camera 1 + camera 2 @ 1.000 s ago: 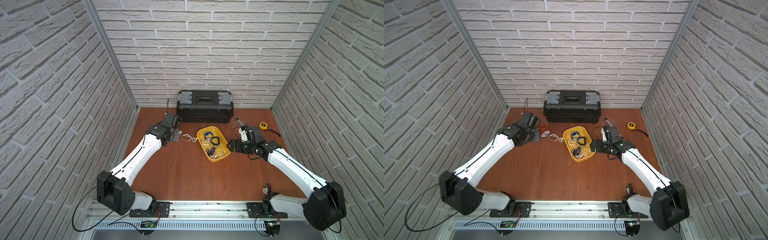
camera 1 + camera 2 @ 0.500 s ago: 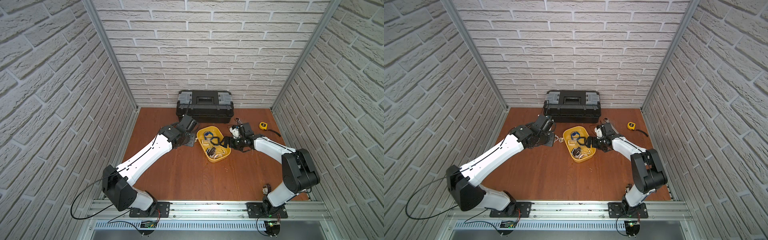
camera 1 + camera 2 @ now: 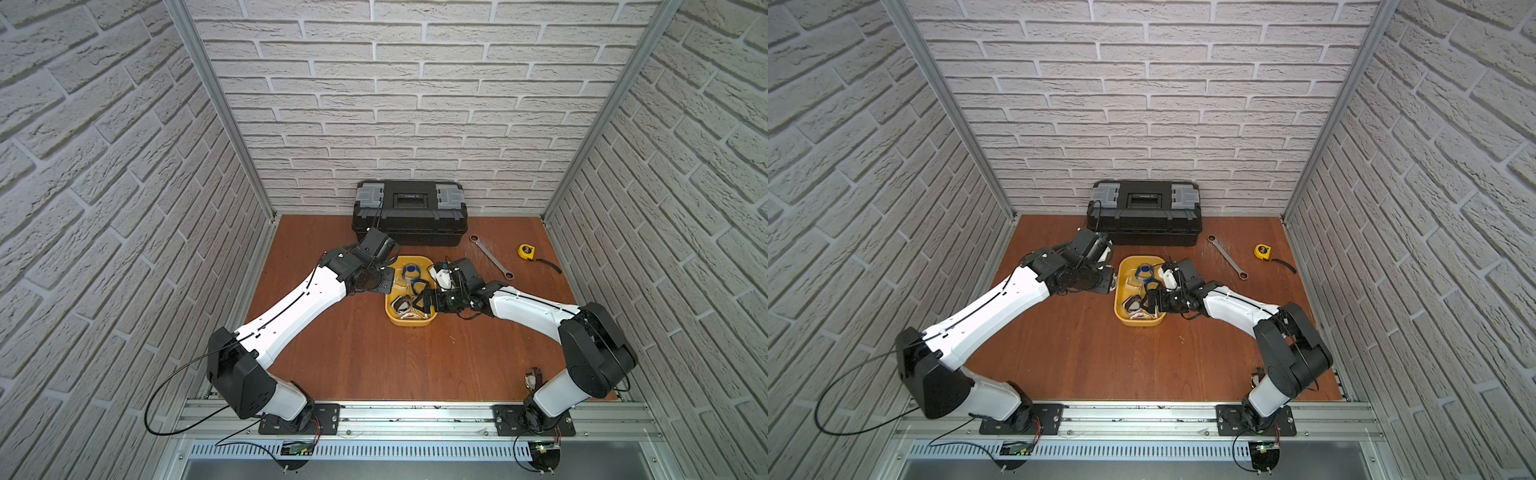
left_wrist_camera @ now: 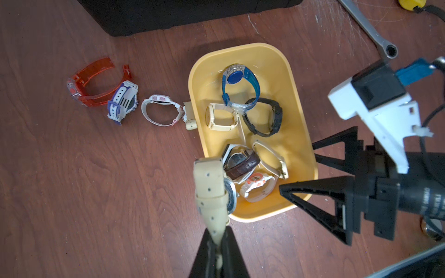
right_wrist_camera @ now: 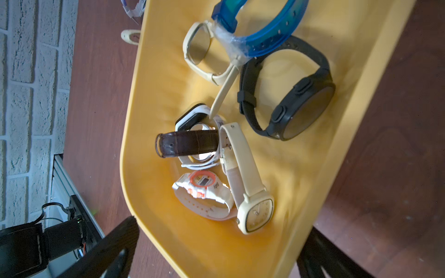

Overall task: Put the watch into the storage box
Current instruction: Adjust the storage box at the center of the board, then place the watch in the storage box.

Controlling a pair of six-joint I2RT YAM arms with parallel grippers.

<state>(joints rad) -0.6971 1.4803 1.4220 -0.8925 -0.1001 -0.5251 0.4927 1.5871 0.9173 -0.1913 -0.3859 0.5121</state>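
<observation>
Storage box (image 3: 409, 324) sits mid-table, long axis front-to-back. Far end: narrow strip of wood btw it & black toolbox (image 3: 409, 216).

L long rim is crowded. A loose beige strap end (image 4: 189, 115) touches the outer wall. From there a white-pink watch (image 4: 160, 109), white-purple watch (image 4: 122, 102) & red watch (image 4: 92, 84) run in a row away from it.

R side: wrench (image 3: 491, 256) & tape measure (image 3: 526, 250) lie well apart from the box, toward back-R corner. Near end: bare wood up to front rail. A small brownish object (image 3: 532, 376) sits by R arm's base, too small to tell.

Inside the box, blue watch (image 4: 237, 81) & black watch (image 4: 267, 118) fill the far half. Brown-strap watch (image 5: 187, 144), white-orange watch (image 5: 204, 192) & cream watch (image 5: 248, 192) pile in the near half.

L arm stretches long & low from front-L base, wrist at box's L rim. L gripper (image 4: 218, 232) is pinched tight on the strap of the beige-strap watch (image 4: 212, 190). The watch sticks out past the tips & in L wrist view overlaps the rim by the near corner. Height over the rim: can't tell. It's not lying in the box.

R arm: black joint raised at front-R, forearm reaching in to box's R rim. R gripper (image 3: 417, 301) has jaws spread wide, nothing btw them, over the near half. Touching the rim or not: can't tell.
</observation>
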